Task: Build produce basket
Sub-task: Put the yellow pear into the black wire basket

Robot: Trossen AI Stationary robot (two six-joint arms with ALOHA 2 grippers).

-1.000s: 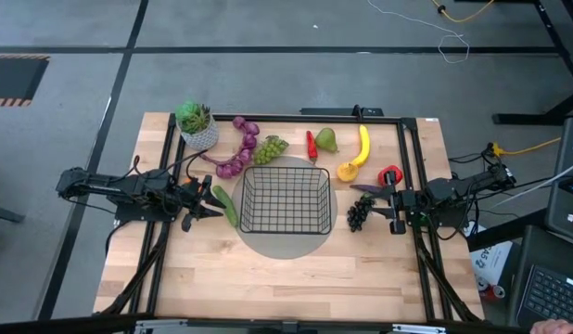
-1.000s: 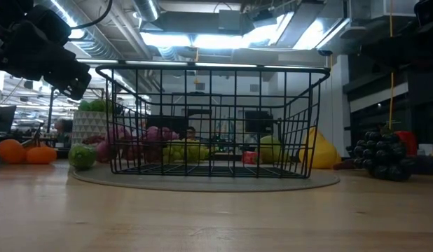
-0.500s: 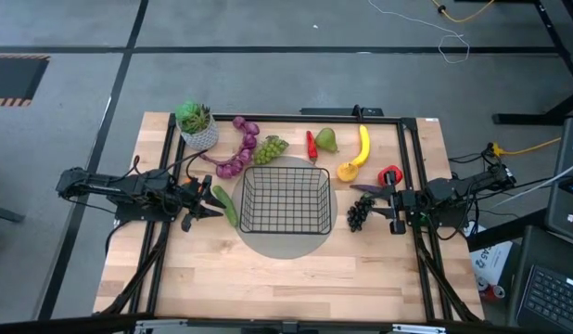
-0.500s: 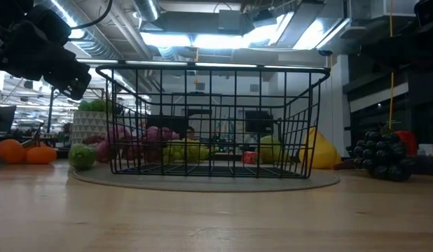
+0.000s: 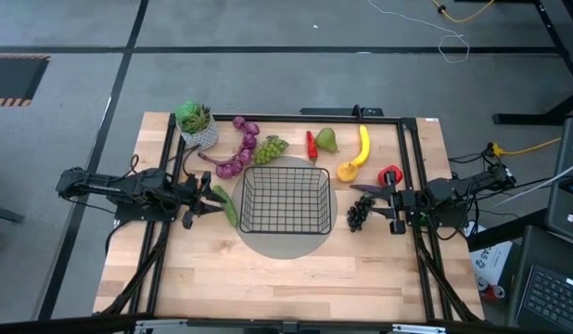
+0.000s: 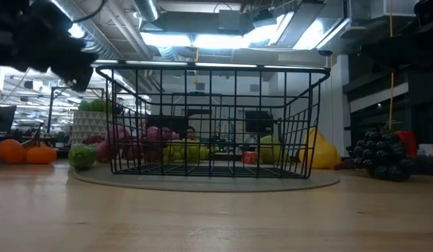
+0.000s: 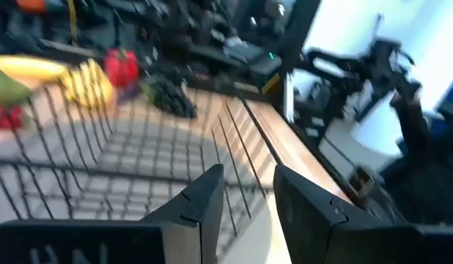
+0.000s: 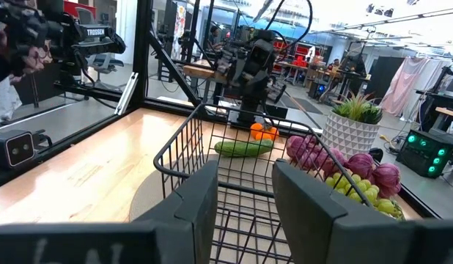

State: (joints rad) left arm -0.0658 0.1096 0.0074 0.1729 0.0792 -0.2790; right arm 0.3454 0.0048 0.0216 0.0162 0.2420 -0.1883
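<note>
Left gripper (image 5: 210, 206) has shifted slightly vs. the earlier high view; in the low view its dark body now sits a bit higher and further toward the pic's edge, while basket, produce and right arm are unchanged. Left gripper hovers just beside the cucumber (image 5: 224, 204), on the basket's left side; fingers (image 7: 199, 207) stand apart w/ a narrow gap, nothing between them. Right gripper (image 5: 387, 202) waits on the basket's right side, near the black grapes (image 5: 360, 213); its fingers (image 8: 201, 196) are likewise parted w/ a gap, holding nothing. Basket (image 5: 285, 199), black wire mesh, sits upright on a round grey mat (image 5: 286, 243) at approx. table centre, w/ no produce inside. Produce lies around it on the table (image 5: 268, 278): purple onions (image 5: 238, 156) and green grapes (image 5: 269, 147) beyond the basket's far left corner, red chilli (image 5: 311, 146) and pear (image 5: 326, 139) beyond its far edge, banana (image 5: 362, 146) touching a yellow-orange fruit (image 5: 347, 172) at far right, red pepper (image 5: 389, 175) beside the right gripper, aubergine (image 5: 364, 188) between red pepper and black grapes. White pot w/ green plant (image 5: 197, 124) stands at the far left corner, apart from the basket. Low view: black grapes (image 6: 381, 154) rest on the table right of the basket (image 6: 213, 119).
</note>
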